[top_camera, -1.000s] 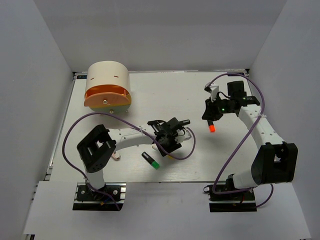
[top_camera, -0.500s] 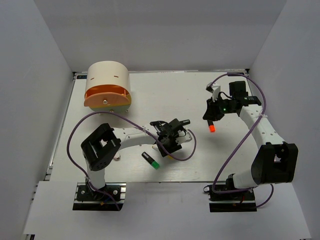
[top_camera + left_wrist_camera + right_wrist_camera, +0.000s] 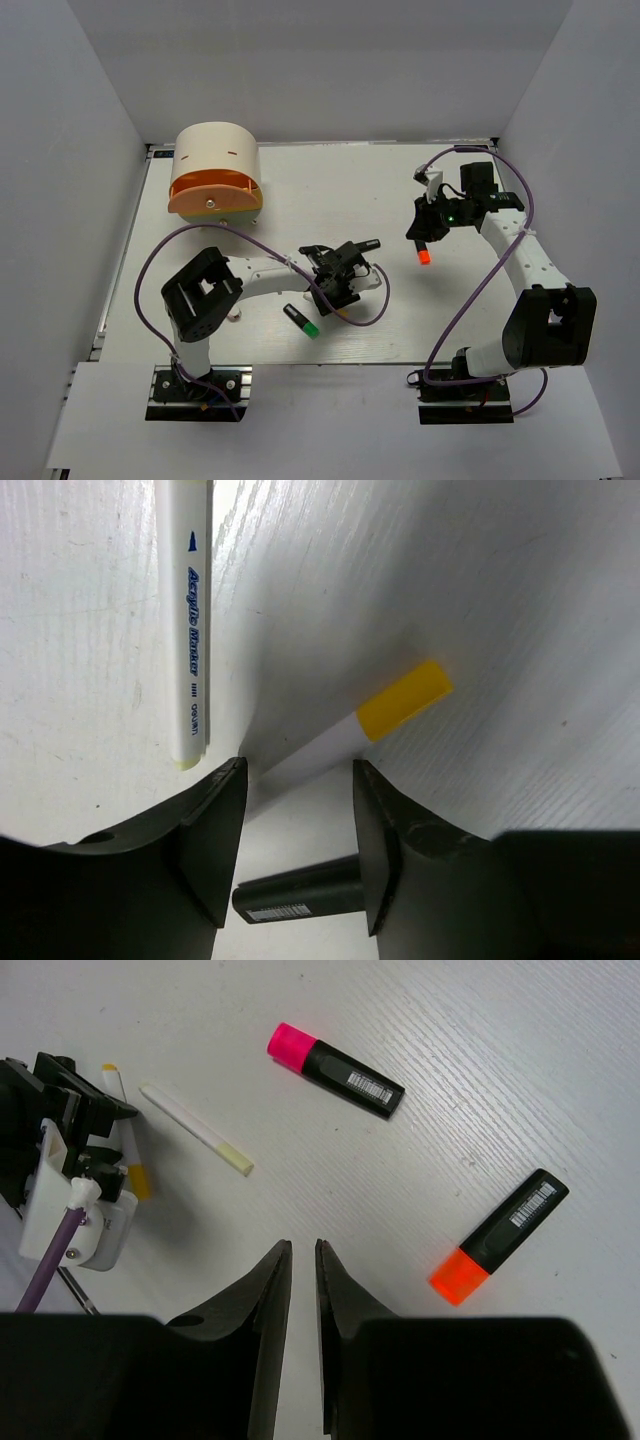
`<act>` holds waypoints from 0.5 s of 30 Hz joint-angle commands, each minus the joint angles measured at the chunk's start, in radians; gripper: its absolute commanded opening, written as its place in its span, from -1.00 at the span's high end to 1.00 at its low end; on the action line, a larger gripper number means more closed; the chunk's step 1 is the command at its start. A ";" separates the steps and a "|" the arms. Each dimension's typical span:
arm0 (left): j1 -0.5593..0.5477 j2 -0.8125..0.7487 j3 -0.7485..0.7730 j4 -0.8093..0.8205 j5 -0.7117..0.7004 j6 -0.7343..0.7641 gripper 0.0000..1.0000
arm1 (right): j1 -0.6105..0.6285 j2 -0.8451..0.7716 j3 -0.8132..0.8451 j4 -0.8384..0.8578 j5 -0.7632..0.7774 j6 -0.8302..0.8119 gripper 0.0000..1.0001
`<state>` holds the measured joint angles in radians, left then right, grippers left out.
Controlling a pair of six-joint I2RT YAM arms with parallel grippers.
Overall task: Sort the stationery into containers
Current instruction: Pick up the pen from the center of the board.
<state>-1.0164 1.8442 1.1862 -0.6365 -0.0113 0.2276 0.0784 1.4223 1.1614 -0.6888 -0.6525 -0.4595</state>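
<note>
My left gripper (image 3: 345, 272) is low over the table centre, open (image 3: 298, 765), its fingers astride the white body of a yellow-capped pen (image 3: 400, 702). A second pen (image 3: 190, 620), printed "Acrylic Marker", lies to its left, and a black highlighter barrel (image 3: 300, 895) shows behind the fingers. My right gripper (image 3: 418, 235) hovers at the right with only a narrow slit between its fingers (image 3: 302, 1245) and nothing in it. The orange highlighter (image 3: 498, 1235) lies just right of it, the pink one (image 3: 335, 1068) farther off. The green highlighter (image 3: 302, 322) lies near the front. The cream organizer (image 3: 215, 160) stands at the back left with an orange drawer (image 3: 212, 198).
A white pen (image 3: 195, 1130) lies between the two grippers. The left arm's purple cable (image 3: 375, 300) loops over the table beside the left gripper. Grey walls close in the table on three sides.
The left gripper's fingers have drawn in somewhat around the yellow-capped pen, and the left wrist has edged slightly. The right arm has barely moved.
</note>
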 commanded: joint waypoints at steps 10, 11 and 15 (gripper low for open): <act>-0.004 0.036 -0.066 0.029 0.043 -0.001 0.33 | -0.020 -0.022 -0.012 -0.009 -0.033 0.001 0.57; -0.004 0.036 -0.066 0.029 0.043 -0.010 0.37 | -0.020 -0.025 -0.020 -0.006 -0.035 0.002 0.57; -0.004 0.012 -0.076 0.029 0.033 -0.034 0.46 | -0.020 -0.031 -0.032 0.000 -0.045 0.008 0.57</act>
<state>-1.0187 1.8339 1.1637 -0.6094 0.0307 0.2111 0.0631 1.4220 1.1439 -0.6884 -0.6628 -0.4591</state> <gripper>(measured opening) 0.280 0.217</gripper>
